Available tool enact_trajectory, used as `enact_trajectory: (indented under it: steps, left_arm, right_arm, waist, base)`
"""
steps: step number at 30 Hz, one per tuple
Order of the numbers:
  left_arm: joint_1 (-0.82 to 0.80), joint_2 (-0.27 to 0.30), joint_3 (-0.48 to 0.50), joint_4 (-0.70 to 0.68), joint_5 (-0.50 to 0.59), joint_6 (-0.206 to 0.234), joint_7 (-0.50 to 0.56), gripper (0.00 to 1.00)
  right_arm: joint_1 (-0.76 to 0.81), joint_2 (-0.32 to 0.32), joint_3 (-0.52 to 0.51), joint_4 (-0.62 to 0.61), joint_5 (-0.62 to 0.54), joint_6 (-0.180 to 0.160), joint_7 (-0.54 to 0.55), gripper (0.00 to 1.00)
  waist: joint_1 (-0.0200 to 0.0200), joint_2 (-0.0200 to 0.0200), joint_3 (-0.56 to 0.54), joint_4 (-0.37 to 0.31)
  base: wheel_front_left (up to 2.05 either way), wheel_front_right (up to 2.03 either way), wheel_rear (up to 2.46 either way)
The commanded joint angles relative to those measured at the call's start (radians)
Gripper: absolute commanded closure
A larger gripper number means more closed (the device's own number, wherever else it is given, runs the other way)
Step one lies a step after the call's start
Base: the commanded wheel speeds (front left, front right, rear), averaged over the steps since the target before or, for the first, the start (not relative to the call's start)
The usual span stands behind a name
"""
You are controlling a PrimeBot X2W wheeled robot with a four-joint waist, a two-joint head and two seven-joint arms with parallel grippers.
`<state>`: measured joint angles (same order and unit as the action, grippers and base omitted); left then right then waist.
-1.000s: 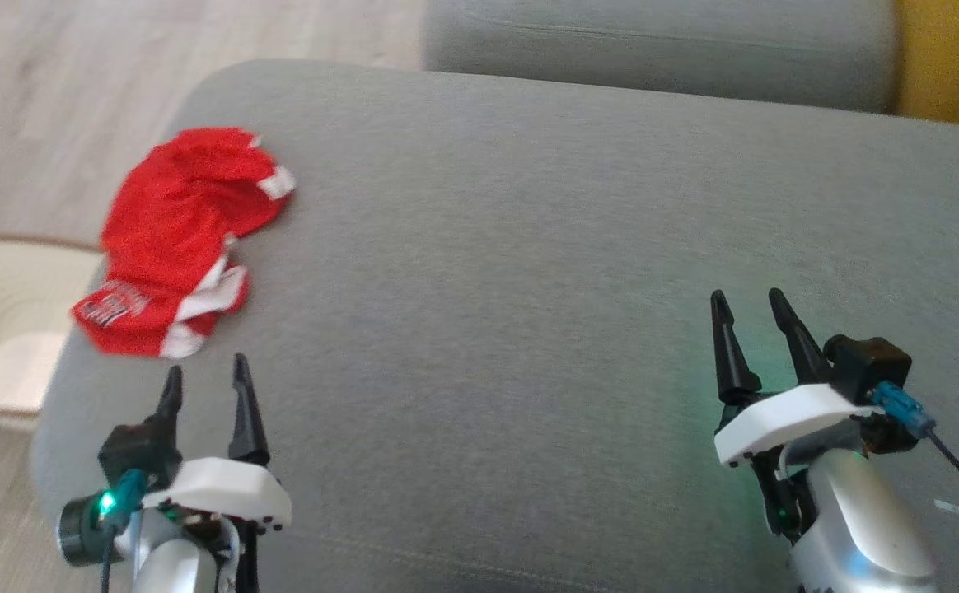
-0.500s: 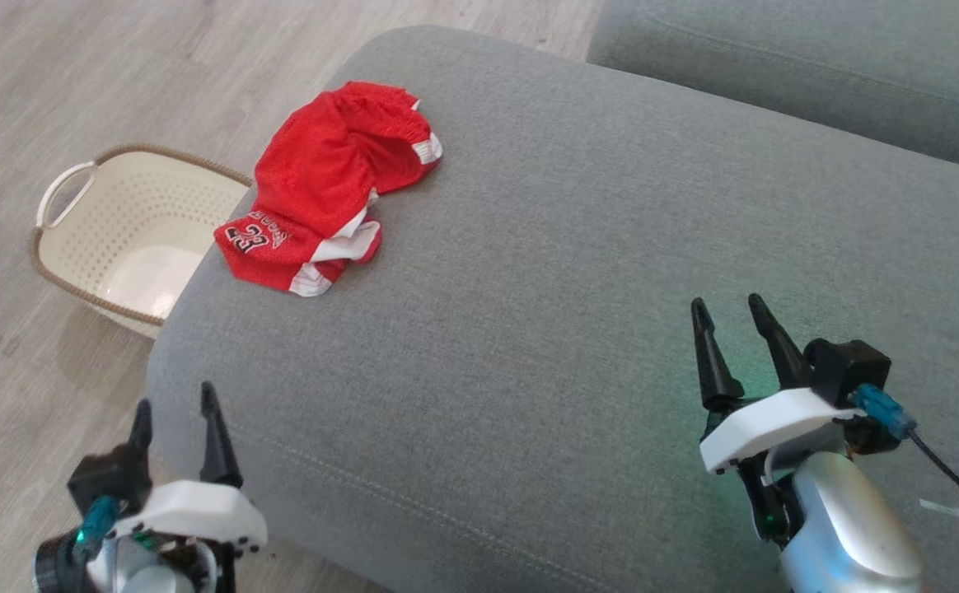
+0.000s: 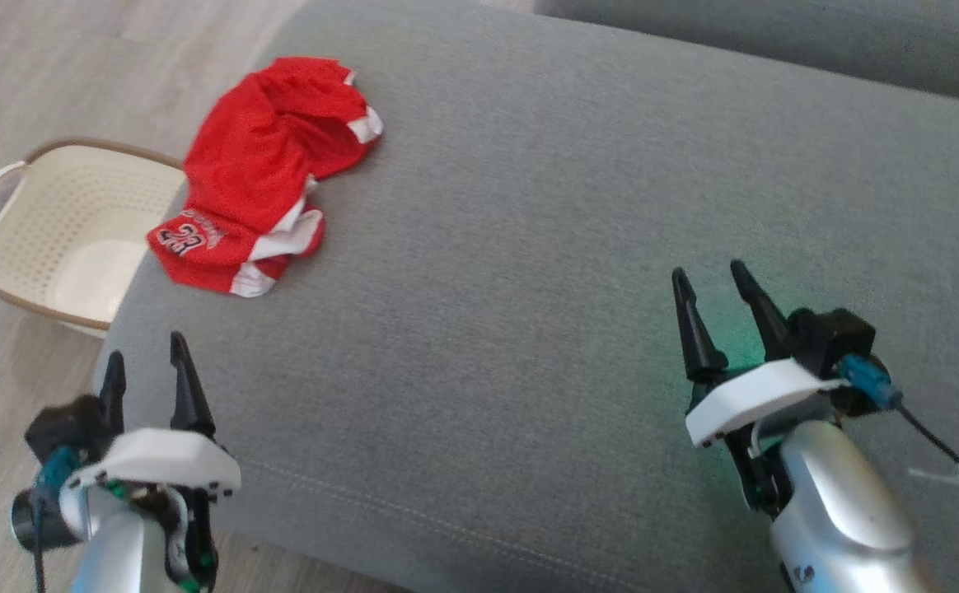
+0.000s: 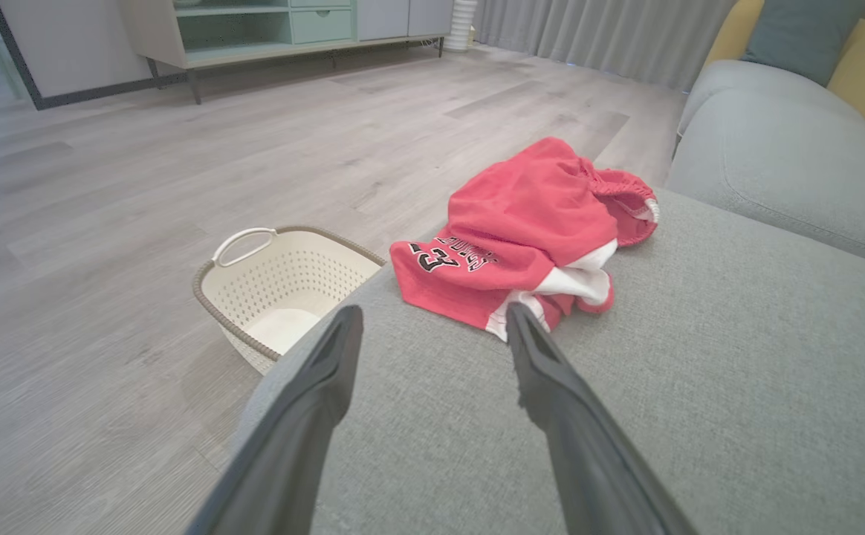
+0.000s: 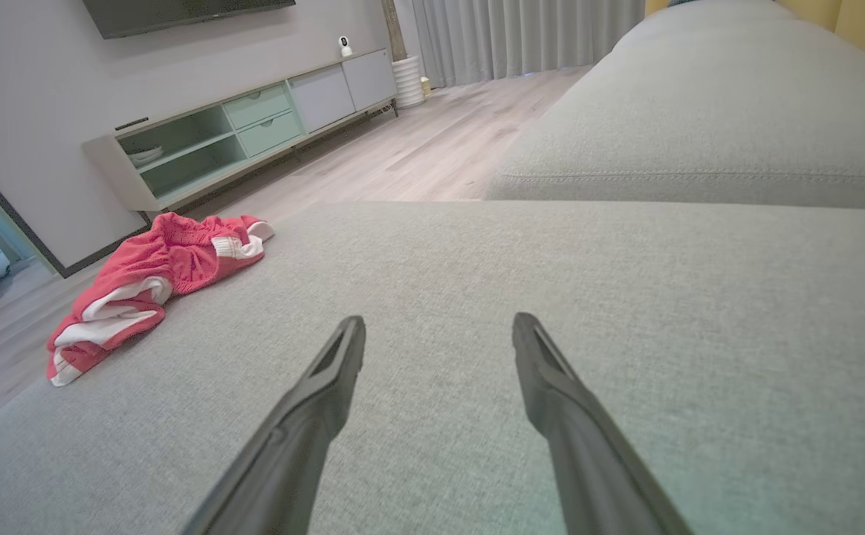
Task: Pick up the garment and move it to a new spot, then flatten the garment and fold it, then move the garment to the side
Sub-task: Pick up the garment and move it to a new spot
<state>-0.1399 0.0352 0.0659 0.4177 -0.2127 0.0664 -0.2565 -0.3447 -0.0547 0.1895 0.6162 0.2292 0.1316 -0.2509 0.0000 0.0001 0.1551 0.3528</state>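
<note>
The garment (image 3: pixel 253 177) is a crumpled bright red mesh piece with white trim, lying near the far left corner of the grey sofa cushion (image 3: pixel 545 272). The left wrist view shows the garment (image 4: pixel 529 230) just beyond my fingertips, with dark lettering on it. In the right wrist view the garment (image 5: pixel 154 286) lies far off to the left. My left gripper (image 3: pixel 143 362) hovers open at the cushion's near left edge, short of the garment and empty. My right gripper (image 3: pixel 708 276) stands open and empty over the cushion's right part.
A cream perforated basket (image 3: pixel 43 239) with a brown rim sits on the wood floor, tight against the cushion's left side below the garment. A second grey cushion (image 3: pixel 776 33) lies beyond. Across the room stands a low cabinet (image 5: pixel 239 134).
The head camera has swung, so the whole picture shifts between frames and the basket comes more into view. The garment lies unchanged on the cushion; both grippers stay open.
</note>
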Motion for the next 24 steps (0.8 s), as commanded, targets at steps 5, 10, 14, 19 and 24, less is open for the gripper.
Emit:
enact_trajectory:
  steps: [5, 10, 14, 19, 24]
  left_arm:
    - [-0.144, 0.05, 0.073, 0.083, 0.023, -0.072, -0.005, 0.0]
    - [-0.259, 0.095, 0.094, 0.19, 0.028, -0.137, -0.005, 0.0]
    - [-0.331, 0.131, 0.089, 0.271, 0.035, -0.167, -0.005, 0.0]
    - [-0.392, 0.155, 0.071, 0.351, 0.055, -0.179, -0.005, 0.0]
    - [-0.439, 0.18, 0.087, 0.454, 0.069, -0.121, -0.005, 0.0]
  right_arm:
    - [-0.059, 0.005, 0.029, -0.059, -0.019, -0.001, -0.011, 0.0]
    - [-0.085, 0.005, 0.046, -0.091, -0.025, -0.001, -0.011, 0.0]
    - [-0.101, 0.005, 0.044, -0.106, -0.031, -0.001, -0.011, 0.0]
    - [-0.116, 0.005, 0.043, -0.118, -0.039, -0.001, -0.011, 0.0]
    - [-0.127, 0.005, 0.031, -0.132, -0.04, -0.001, -0.011, 0.0]
  waist:
    - [0.0, -0.0001, 0.062, -0.073]
    - [0.0, -0.0001, 0.113, -0.136]
    - [0.0, -0.0001, 0.146, -0.18]
    - [0.0, -0.0001, 0.181, -0.228]
    - [0.0, -0.0001, 0.202, -0.267]
  base:
    - [0.0, 0.0, 0.0]
    - [0.0, 0.0, 0.0]
    - [0.0, 0.0, 0.0]
    - [0.0, 0.0, 0.0]
    - [0.0, 0.0, 0.0]
